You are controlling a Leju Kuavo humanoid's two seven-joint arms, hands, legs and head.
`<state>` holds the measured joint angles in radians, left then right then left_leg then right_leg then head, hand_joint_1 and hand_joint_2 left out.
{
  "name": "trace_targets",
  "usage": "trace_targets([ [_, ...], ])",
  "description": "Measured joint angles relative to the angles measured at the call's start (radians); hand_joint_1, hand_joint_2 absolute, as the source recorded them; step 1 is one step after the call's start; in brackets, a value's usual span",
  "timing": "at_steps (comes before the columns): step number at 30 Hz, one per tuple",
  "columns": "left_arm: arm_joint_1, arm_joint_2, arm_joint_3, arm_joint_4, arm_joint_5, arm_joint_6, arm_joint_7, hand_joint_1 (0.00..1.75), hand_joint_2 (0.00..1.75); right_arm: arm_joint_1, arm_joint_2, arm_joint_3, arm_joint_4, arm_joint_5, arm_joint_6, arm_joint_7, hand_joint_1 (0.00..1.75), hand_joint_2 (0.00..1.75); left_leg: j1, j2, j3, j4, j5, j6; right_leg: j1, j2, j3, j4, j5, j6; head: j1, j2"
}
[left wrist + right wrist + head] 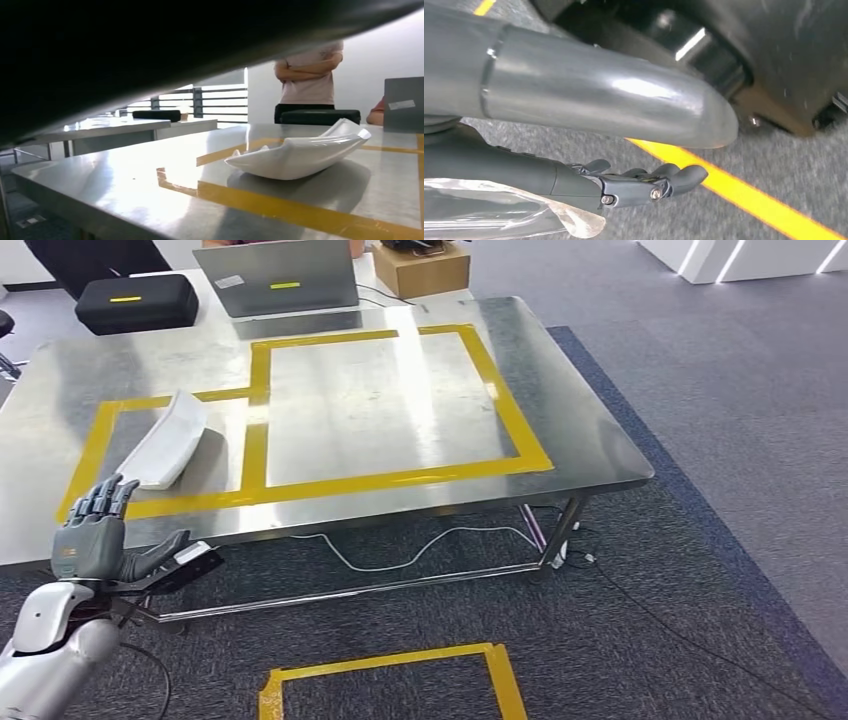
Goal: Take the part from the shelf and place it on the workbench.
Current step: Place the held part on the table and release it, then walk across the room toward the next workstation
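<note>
Head view: the left hand (95, 530) is up at the near edge of the table (560, 400), fingers spread and pointing upward, thumb out to the side, nothing in it. It touches nothing on the tabletop. The white part (170, 440) lies on the table just beyond that hand, inside the smaller yellow-taped box at the left. Further back sit a black case (135, 302), a laptop (280, 278) and a cardboard box (422, 270).

Left wrist view: looking low across the steel top, the part (300, 152) rests on the table (125, 185) as a curved white shell, apart from the hand, with yellow tape (280, 210) running in front of it. A person (310, 75) stands behind with arms folded.

Right wrist view: the right hand (649, 182) hangs over grey carpet (774, 150) and a yellow floor stripe (744, 197), its dark fingers slightly curled but apart, gripping nothing.
</note>
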<state>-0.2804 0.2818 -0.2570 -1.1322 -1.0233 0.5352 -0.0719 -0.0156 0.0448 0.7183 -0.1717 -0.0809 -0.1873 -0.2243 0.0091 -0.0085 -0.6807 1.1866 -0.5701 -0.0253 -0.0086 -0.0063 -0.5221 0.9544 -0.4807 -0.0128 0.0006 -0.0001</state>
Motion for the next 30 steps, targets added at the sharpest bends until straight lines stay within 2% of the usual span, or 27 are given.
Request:
trace_targets([
  [1, 0.003, 0.0, 0.0, -0.002, 0.002, -0.002, 0.0, 0.0, 0.0, 0.001, 0.0, 0.0, 0.0, 0.0, 0.001, 0.0, 0.0, 0.0, 0.001, 0.0, -0.005, 0.054, -0.021, -0.003, 0.0, -0.002, -0.014, 0.002, 0.009, 0.001, -0.001, 0.0],
  [2, 0.007, 0.0, 0.0, -0.004, 0.005, -0.004, 0.001, 0.0, 0.0, 0.001, 0.0, 0.0, 0.0, 0.0, 0.001, 0.0, 0.0, 0.0, 0.002, 0.0, 0.001, 0.084, -0.019, -0.006, 0.0, -0.003, -0.029, 0.005, 0.018, 0.002, -0.002, 0.0],
  [3, 0.011, 0.001, 0.0, -0.008, 0.008, -0.006, 0.002, 0.0, 0.0, 0.001, 0.0, 0.0, 0.0, -0.001, 0.002, 0.0, 0.0, 0.0, 0.004, 0.0, 0.021, 0.082, 0.004, -0.008, 0.0, -0.005, -0.045, 0.009, 0.026, 0.004, -0.002, 0.0],
  [4, 0.013, 0.001, 0.0, -0.013, 0.011, -0.009, 0.002, 0.0, 0.0, 0.001, 0.0, 0.0, 0.0, -0.001, 0.002, 0.0, 0.0, 0.0, 0.006, 0.001, 0.053, 0.049, 0.034, -0.009, -0.001, -0.007, -0.061, 0.015, 0.033, 0.008, -0.002, 0.0],
  [5, 0.015, 0.001, 0.001, -0.018, 0.015, -0.01, 0.003, 0.0, 0.0, 0.001, 0.0, 0.0, 0.0, -0.002, 0.003, 0.0, 0.0, 0.0, 0.008, 0.002, 0.097, -0.007, 0.055, -0.01, -0.001, -0.008, -0.076, 0.023, 0.038, 0.012, -0.003, 0.0],
  [6, 0.018, 0.002, 0.002, -0.027, 0.021, -0.009, 0.004, 0.0, 0.0, 0.001, 0.0, 0.0, 0.0, -0.003, 0.004, 0.0, 0.0, 0.0, 0.008, 0.002, 0.145, -0.076, 0.059, -0.009, 0.0, -0.009, -0.089, 0.032, 0.042, 0.017, -0.003, 0.0],
  [7, 0.025, 0.003, 0.005, -0.038, 0.028, -0.005, 0.006, 0.0, 0.0, 0.001, 0.0, 0.0, 0.0, -0.004, 0.005, -0.001, 0.0, 0.0, 0.007, 0.003, 0.184, -0.138, 0.05, -0.003, 0.001, -0.011, -0.099, 0.04, 0.048, 0.023, -0.002, 0.0],
  [8, 0.04, 0.007, 0.011, -0.052, 0.038, 0.003, 0.007, 0.0, 0.0, 0.002, 0.0, 0.0, 0.0, -0.006, 0.007, -0.001, 0.0, 0.0, 0.005, 0.004, 0.209, -0.18, 0.037, 0.003, 0.002, -0.011, -0.106, 0.044, 0.055, 0.03, -0.002, 0.0],
  [9, 0.064, 0.013, 0.021, -0.071, 0.049, 0.013, 0.008, 0.0, 0.0, 0.004, 0.0, 0.0, 0.0, -0.008, 0.009, -0.001, 0.0, 0.0, 0.001, 0.004, 0.219, -0.202, 0.027, 0.01, 0.002, -0.01, -0.11, 0.046, 0.062, 0.036, -0.002, 0.0],
  [10, 0.096, 0.02, 0.036, -0.095, 0.061, 0.021, 0.007, 0.0, 0.0, 0.007, 0.0, 0.0, 0.0, -0.011, 0.01, -0.001, 0.0, 0.0, 0.001, 0.005, 0.219, -0.209, 0.027, 0.019, 0.001, -0.007, -0.113, 0.046, 0.067, 0.044, -0.002, 0.0],
  [11, 0.132, 0.027, 0.054, -0.122, 0.072, 0.026, 0.004, 0.0, 0.0, 0.012, 0.0, 0.0, 0.0, -0.013, 0.011, -0.002, 0.0, 0.0, 0.002, 0.008, 0.215, -0.21, 0.032, 0.025, -0.001, -0.004, -0.118, 0.049, 0.061, 0.05, -0.002, 0.0],
  [12, 0.168, 0.031, 0.074, -0.151, 0.084, 0.025, -0.003, 0.0, 0.0, 0.017, 0.0, 0.0, 0.001, -0.018, 0.012, -0.004, 0.0, 0.0, 0.003, 0.01, 0.21, -0.211, 0.039, 0.034, -0.002, -0.001, -0.125, 0.066, 0.038, 0.056, 0.001, 0.0],
  [13, 0.204, 0.033, 0.095, -0.181, 0.099, 0.018, -0.011, 0.0, 0.0, 0.02, 0.0, -0.001, 0.001, -0.023, 0.012, -0.007, 0.0, 0.0, 0.004, 0.012, 0.203, -0.212, 0.046, 0.043, -0.003, 0.001, -0.138, 0.103, 0.0, 0.06, 0.004, 0.0],
  [15, 0.269, 0.028, 0.132, -0.222, 0.139, -0.005, -0.027, 0.0, 0.0, 0.022, 0.0, -0.002, 0.002, -0.034, 0.012, -0.01, 0.0, 0.0, 0.0, 0.014, 0.184, -0.209, 0.06, 0.055, -0.003, 0.002, -0.167, 0.223, -0.093, 0.065, 0.011, 0.0],
  [16, 0.302, 0.021, 0.146, -0.232, 0.164, -0.018, -0.035, 0.0, 0.0, 0.021, 0.0, -0.003, 0.002, -0.039, 0.012, -0.01, 0.0, 0.0, -0.003, 0.015, 0.173, -0.206, 0.066, 0.057, -0.003, 0.002, -0.176, 0.283, -0.12, 0.065, 0.012, 0.0],
  [17, 0.332, 0.01, 0.157, -0.235, 0.187, -0.026, -0.044, 0.0, 0.0, 0.021, 0.0, -0.005, 0.002, -0.044, 0.012, -0.008, 0.0, 0.0, -0.006, 0.015, 0.161, -0.202, 0.073, 0.058, -0.002, 0.003, -0.174, 0.32, -0.125, 0.064, 0.012, 0.0],
  [18, 0.36, -0.003, 0.167, -0.233, 0.208, -0.031, -0.054, 0.0, 0.0, 0.021, 0.0, -0.007, 0.002, -0.048, 0.013, -0.004, 0.0, 0.0, -0.009, 0.016, 0.149, -0.198, 0.079, 0.059, -0.002, 0.003, -0.158, 0.326, -0.108, 0.061, 0.012, 0.0],
  [19, 0.382, -0.018, 0.175, -0.224, 0.227, -0.033, -0.065, 0.0, 0.0, 0.021, 0.0, -0.009, 0.002, -0.051, 0.016, 0.002, 0.0, 0.0, -0.012, 0.015, 0.136, -0.193, 0.085, 0.059, 0.0, 0.003, -0.126, 0.297, -0.079, 0.056, 0.012, 0.0],
  [20, 0.398, -0.036, 0.182, -0.205, 0.244, -0.034, -0.074, 0.0, 0.0, 0.02, 0.0, -0.011, 0.002, -0.054, 0.018, 0.009, 0.0, 0.0, -0.013, 0.013, 0.125, -0.188, 0.09, 0.059, 0.002, 0.006, -0.08, 0.239, -0.054, 0.048, 0.012, 0.0],
  [22, 0.413, -0.073, 0.197, -0.136, 0.28, -0.035, -0.095, 0.0, 0.0, 0.018, 0.0, -0.015, 0.002, -0.059, 0.022, 0.027, 0.0, 0.0, -0.017, 0.009, 0.109, -0.182, 0.103, 0.054, 0.007, 0.012, 0.02, 0.099, -0.048, 0.034, 0.012, 0.0],
  [23, 0.413, -0.091, 0.204, -0.091, 0.298, -0.035, -0.108, 0.0, 0.0, 0.016, 0.0, -0.017, 0.002, -0.061, 0.024, 0.036, 0.0, 0.0, -0.017, 0.008, 0.104, -0.181, 0.111, 0.049, 0.009, 0.014, 0.049, 0.052, -0.056, 0.03, 0.012, 0.0],
  [24, 0.41, -0.108, 0.211, -0.039, 0.315, -0.036, -0.123, 0.0, 0.0, 0.015, 0.0, -0.018, 0.002, -0.062, 0.026, 0.046, 0.0, 0.0, -0.016, 0.007, 0.1, -0.182, 0.119, 0.043, 0.011, 0.015, 0.063, 0.027, -0.063, 0.029, 0.012, 0.0],
  [25, 0.404, -0.125, 0.217, 0.019, 0.331, -0.037, -0.14, 0.0, 0.0, 0.014, 0.0, -0.018, 0.002, -0.064, 0.028, 0.056, 0.0, 0.0, -0.016, 0.006, 0.097, -0.183, 0.128, 0.037, 0.011, 0.015, 0.059, 0.015, -0.06, 0.028, 0.012, 0.0],
  [26, 0.396, -0.14, 0.224, 0.084, 0.344, -0.037, -0.158, 0.0, 0.0, 0.013, 0.002, -0.019, 0.002, -0.065, 0.031, 0.066, 0.0, 0.0, -0.016, 0.005, 0.092, -0.182, 0.128, 0.032, 0.008, 0.012, 0.056, 0.008, -0.052, 0.024, 0.012, 0.0],
  [27, 0.384, -0.155, 0.23, 0.158, 0.357, -0.037, -0.178, 0.0, 0.0, 0.012, 0.002, -0.019, 0.003, -0.065, 0.033, 0.078, 0.0, 0.0, -0.016, 0.004, 0.085, -0.172, 0.11, 0.027, 0.006, 0.01, 0.049, 0.001, -0.043, 0.017, 0.011, 0.0],
  [28, 0.369, -0.17, 0.239, 0.235, 0.37, -0.036, -0.197, 0.0, 0.0, 0.012, 0.003, -0.02, 0.003, -0.066, 0.036, 0.088, 0.0, 0.0, -0.015, 0.003, 0.075, -0.145, 0.075, 0.021, 0.002, 0.006, 0.04, -0.005, -0.032, 0.01, 0.008, 0.0],
  [30, 0.338, -0.197, 0.255, 0.383, 0.392, -0.038, -0.227, 0.0, 0.0, 0.011, 0.002, -0.021, 0.004, -0.064, 0.041, 0.105, 0.0, 0.0, -0.007, 0.003, 0.048, -0.043, -0.024, 0.011, 0.001, 0.001, 0.016, -0.005, -0.01, 0.003, 0.001, 0.0],
])
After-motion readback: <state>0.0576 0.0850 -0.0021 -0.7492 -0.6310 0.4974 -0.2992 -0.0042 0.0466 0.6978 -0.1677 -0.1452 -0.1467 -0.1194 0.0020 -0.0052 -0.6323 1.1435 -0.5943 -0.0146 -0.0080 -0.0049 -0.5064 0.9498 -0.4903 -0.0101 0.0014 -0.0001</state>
